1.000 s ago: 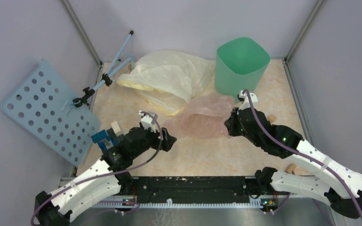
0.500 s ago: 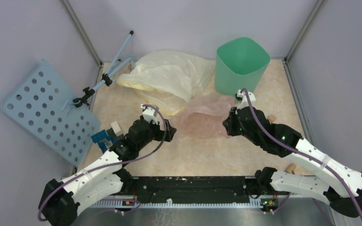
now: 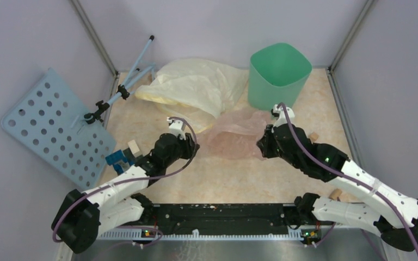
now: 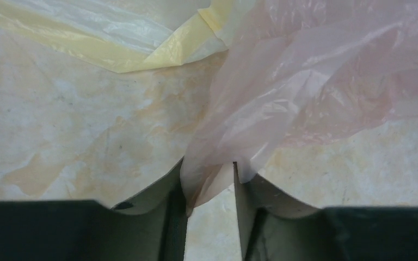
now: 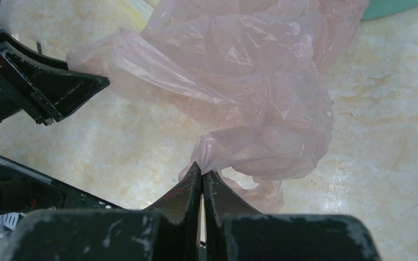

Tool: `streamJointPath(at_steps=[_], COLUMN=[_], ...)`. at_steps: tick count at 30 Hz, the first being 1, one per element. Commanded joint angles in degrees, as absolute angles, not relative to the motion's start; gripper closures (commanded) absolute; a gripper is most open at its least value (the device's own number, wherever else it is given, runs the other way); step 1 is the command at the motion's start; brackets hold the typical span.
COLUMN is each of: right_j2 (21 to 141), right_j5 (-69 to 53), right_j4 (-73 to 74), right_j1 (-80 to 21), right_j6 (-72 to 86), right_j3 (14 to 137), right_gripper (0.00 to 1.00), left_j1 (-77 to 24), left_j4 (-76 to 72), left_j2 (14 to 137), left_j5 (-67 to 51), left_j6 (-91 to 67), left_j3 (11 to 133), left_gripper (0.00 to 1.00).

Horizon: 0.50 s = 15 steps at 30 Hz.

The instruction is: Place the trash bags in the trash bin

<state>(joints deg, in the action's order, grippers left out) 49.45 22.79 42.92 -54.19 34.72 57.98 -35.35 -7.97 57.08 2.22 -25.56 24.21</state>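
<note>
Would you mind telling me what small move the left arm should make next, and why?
Probably close the left gripper. Its jaws stand apart with an edge of the pink bag between them, while the right gripper is shut on another part of the bag. A second grip should let both arms lift it toward the trash bin.

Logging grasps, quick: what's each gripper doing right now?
Left gripper: open, pink bag edge between its fingers.
Right gripper: closed on the pink bag.
</note>
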Motion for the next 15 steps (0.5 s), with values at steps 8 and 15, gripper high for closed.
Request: streamJointPath(at_steps=[8, 15], right_j2=[45.4, 43.5], right_j5=[28.8, 29.1], right_j4=[47.8, 48.1], right_j1=[-53.7, -53.7], right_j6=[37.3, 38.9], right_j3=[56.3, 54.9], right_gripper=[1.0, 1.0], left_j1=[-35.0, -35.0], left_j4=[-1.6, 7.0], left_j2=[54.1, 48.5], left_j5=[2.6, -3.6], left_j6=[-24.0, -24.1], left_j3=[31.2, 38.8], left_gripper=[1.0, 1.0])
